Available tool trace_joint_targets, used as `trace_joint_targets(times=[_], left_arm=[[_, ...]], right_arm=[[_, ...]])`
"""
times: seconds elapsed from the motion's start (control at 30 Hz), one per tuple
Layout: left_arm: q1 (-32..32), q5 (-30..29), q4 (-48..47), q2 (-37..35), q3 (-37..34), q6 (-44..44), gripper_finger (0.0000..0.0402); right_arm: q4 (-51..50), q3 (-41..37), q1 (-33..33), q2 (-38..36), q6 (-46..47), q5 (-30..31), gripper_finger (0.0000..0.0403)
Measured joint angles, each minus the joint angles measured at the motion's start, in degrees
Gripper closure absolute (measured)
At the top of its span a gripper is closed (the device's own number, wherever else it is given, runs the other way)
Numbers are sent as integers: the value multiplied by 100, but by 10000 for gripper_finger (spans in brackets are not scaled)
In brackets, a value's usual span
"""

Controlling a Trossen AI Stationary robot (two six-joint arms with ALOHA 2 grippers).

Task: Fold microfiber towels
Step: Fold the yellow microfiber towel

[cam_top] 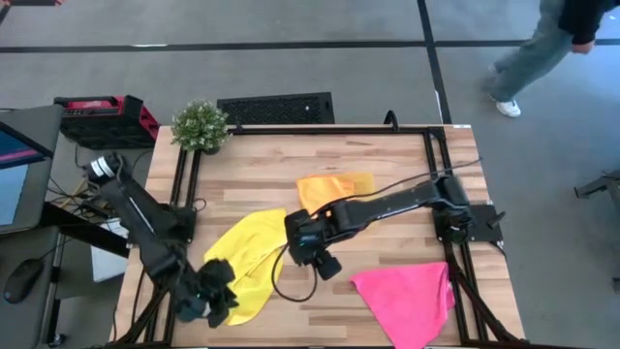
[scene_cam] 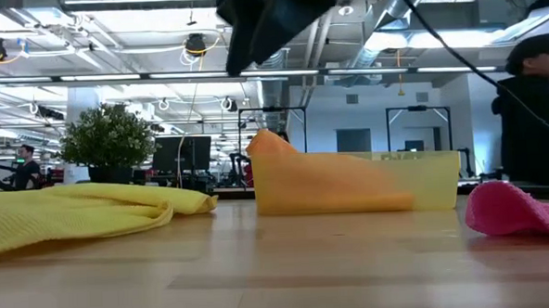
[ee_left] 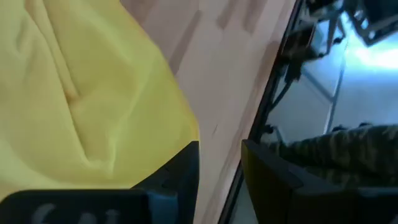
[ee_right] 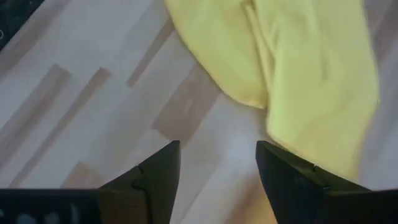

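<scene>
From above, the yellow towel (cam_top: 250,260) sprawls rumpled across the table's (cam_top: 387,254) left half, the left gripper (cam_top: 215,296) poised at its near-left edge and the right gripper (cam_top: 315,254) hovering just off its right side; an orange towel (cam_top: 332,187) lies draped over the tray (cam_top: 362,182) behind, and the pink towel (cam_top: 409,299) lies spread at the near right. At table level, the yellow cloth shows soft, overlapping folds, the orange one rising in a peak against the translucent tray. The left wrist view shows that arm's fingers (ee_left: 180,174) parted and empty over the cloth's edge and bare wood. The right wrist view shows its fingers (ee_right: 163,171) spread wide above the table, the yellow hem just ahead. The likely risk: closing here could pinch only one layer or nothing at all, since the edges lie doubled and uneven, leaving a skewed fold.
</scene>
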Motion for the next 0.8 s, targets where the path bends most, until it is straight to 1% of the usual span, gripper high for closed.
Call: trace_joint_targets(times=[0.2, 0.27, 0.33, 0.4, 0.47, 0.57, 0.8], left_arm=[[-376, 121, 606, 754, 0, -256, 290], [-407, 212, 670, 946, 0, -310, 290], [-408, 286, 775, 1154, 0, -331, 290], [-407, 450, 799, 1326, 0, -307, 290], [-404, 637, 826, 1522, 4, -244, 290], [-404, 675, 812, 1706, 0, -200, 290], [-350, 568, 604, 1723, 0, 42, 290]], right_arm=[[904, 6, 13, 478, -89, -25, 175], [1064, -6, 8, 524, -91, -24, 179], [1693, 32, 6, 665, -85, -35, 182], [1799, -7, 8, 743, -86, -40, 184], [2348, 23, 8, 937, -85, -70, 187], [2369, -7, 8, 988, -43, -72, 190], [2495, 4, -7, 1106, 69, -36, 198]])
